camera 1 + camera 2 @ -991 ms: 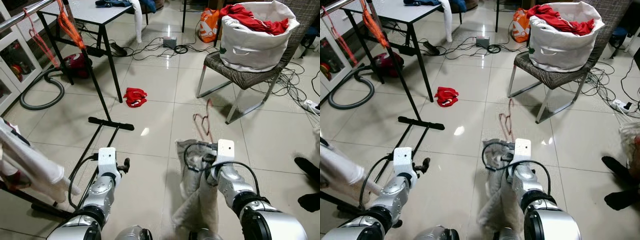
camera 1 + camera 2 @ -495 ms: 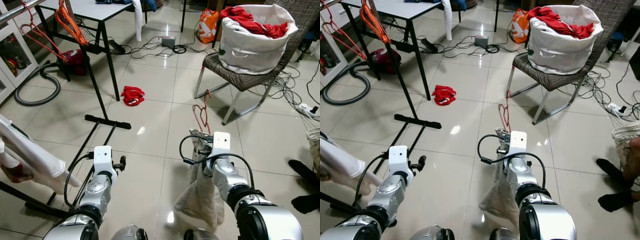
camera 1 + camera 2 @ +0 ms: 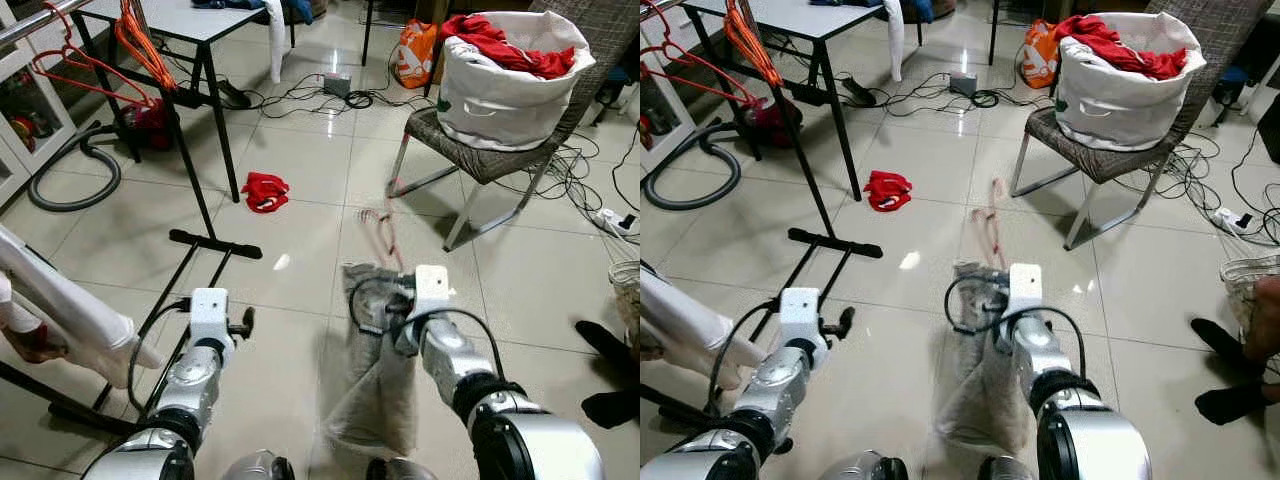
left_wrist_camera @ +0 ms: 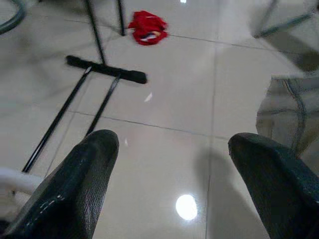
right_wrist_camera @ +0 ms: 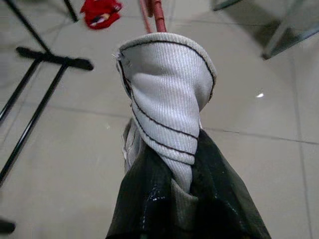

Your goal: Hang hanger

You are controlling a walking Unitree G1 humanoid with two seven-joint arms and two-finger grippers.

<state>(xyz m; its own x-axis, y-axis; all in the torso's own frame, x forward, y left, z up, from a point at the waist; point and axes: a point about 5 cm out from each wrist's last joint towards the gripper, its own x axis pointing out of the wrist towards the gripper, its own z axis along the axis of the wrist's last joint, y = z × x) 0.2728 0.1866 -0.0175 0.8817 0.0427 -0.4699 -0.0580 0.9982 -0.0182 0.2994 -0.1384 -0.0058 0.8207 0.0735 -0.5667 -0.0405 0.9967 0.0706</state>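
My right gripper [image 3: 392, 300] is shut on the cloth below a pink-red hanger [image 3: 384, 232] whose hook points forward over the floor. A grey-beige garment [image 3: 368, 385] hangs on it, blurred by motion. In the right wrist view the black fingers [image 5: 149, 204] pinch the ribbed collar [image 5: 167, 94], with the hanger's stem [image 5: 155, 11] above it. The clothes rack's rail [image 3: 42, 20] runs at the far left and carries red hangers [image 3: 88, 75] and an orange one [image 3: 140, 42]. My left gripper [image 4: 174, 164] stands open and holds nothing, low over the tiles near the rack's base [image 3: 215, 243].
A chair [image 3: 480, 165] carrying a white laundry basket [image 3: 505, 90] of red clothes stands ahead on the right. A red cloth [image 3: 267, 191] lies on the floor. A vacuum hose [image 3: 75, 195], cables, a table [image 3: 190, 25] and a person's foot [image 3: 605, 340] are around. A white garment [image 3: 60, 305] hangs at left.
My right gripper has swung to the left with the hanger and garment, which now sway and blur. The left arm has hardly moved.
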